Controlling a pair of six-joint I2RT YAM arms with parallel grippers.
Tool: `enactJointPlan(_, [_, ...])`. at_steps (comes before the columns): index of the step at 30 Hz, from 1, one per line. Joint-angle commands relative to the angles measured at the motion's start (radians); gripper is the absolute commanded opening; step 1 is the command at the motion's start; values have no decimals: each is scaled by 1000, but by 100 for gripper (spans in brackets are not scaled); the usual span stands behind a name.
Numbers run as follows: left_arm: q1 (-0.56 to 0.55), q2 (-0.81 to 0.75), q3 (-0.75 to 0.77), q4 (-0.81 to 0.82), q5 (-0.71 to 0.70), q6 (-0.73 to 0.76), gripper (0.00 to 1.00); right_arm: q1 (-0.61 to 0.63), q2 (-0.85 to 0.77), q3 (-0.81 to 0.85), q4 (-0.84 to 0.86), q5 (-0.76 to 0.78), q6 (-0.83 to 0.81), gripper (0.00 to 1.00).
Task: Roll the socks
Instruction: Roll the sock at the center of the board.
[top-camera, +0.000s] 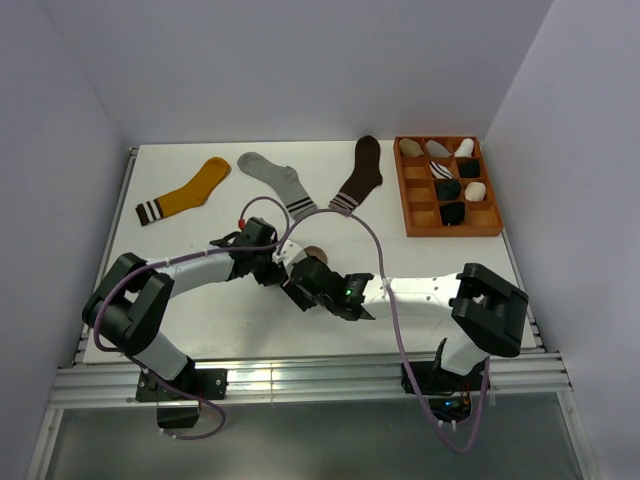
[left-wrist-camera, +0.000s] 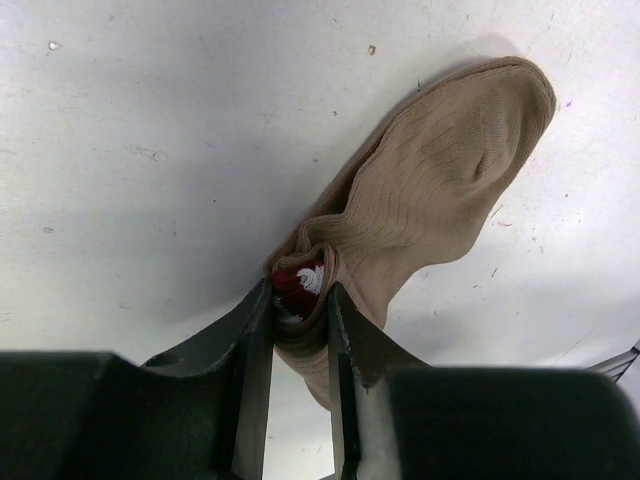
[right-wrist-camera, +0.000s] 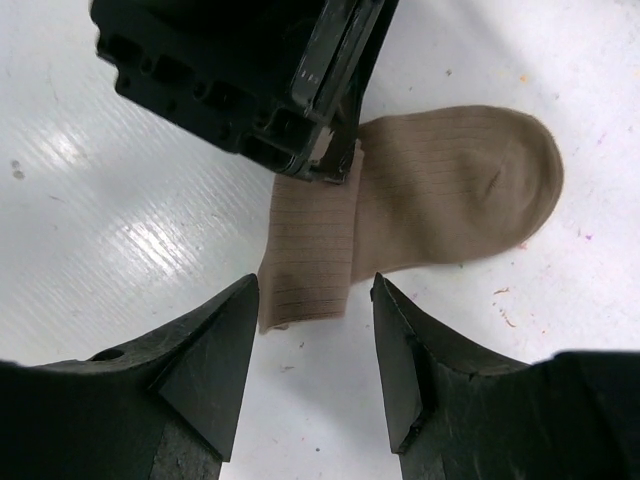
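A: Where is the taupe sock (left-wrist-camera: 440, 190) now?
B: In the middle of the white table (top-camera: 450, 260), between the two arms. From above it is almost hidden under the wrists; only a small tan bit shows.
A: Which way does it lie?
B: Its long axis goes from the left gripper (left-wrist-camera: 298, 297) out to the rounded toe, which points away from that gripper. The other end is folded over on itself.
A: And the fabric?
B: Fine ribbed knit, soft and wrinkled. A piece of maroon and white shows in the fold; the rest of the cuff I cannot see.
A: The fingers?
B: The left ones pinch the folded end. The right gripper (right-wrist-camera: 314, 287) stands spread above the fold, holding nothing.
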Motion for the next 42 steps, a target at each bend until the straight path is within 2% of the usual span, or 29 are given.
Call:
enactJointPlan(1, [12,25,6,-88,-53,47,14,12,39,32,15,0,-34,57])
enactJointPlan(13, [11,35,13,-88,-44,49,14,56,154,41,45,27,-40,56])
enactJointPlan(23, [9,38,7,-75,-22,53,14,81,262,73,59,135,-53,55])
enactJointPlan(26, [8,39,6,-74,-16,59,14,82,283,86,52,150,-58,45])
enactJointPlan(27, [8,38,6,-72,-16,62,14,82,291,87,52,147,-60,32])
enactJointPlan(30, [8,32,10,-74,-19,68,14,79,280,86,38,112,-50,3])
enactJointPlan(31, [8,29,10,-75,-21,70,16,76,271,86,24,66,-44,0])
enactJointPlan(33, [8,7,12,-80,-44,64,18,61,238,80,7,-6,-12,0])
enactJointPlan(36, [14,-37,0,-65,-65,46,34,-1,190,76,-60,-182,40,0])
enactJointPlan(42, [40,-120,-27,-51,-85,-5,54,-149,165,105,-158,-458,77,0])
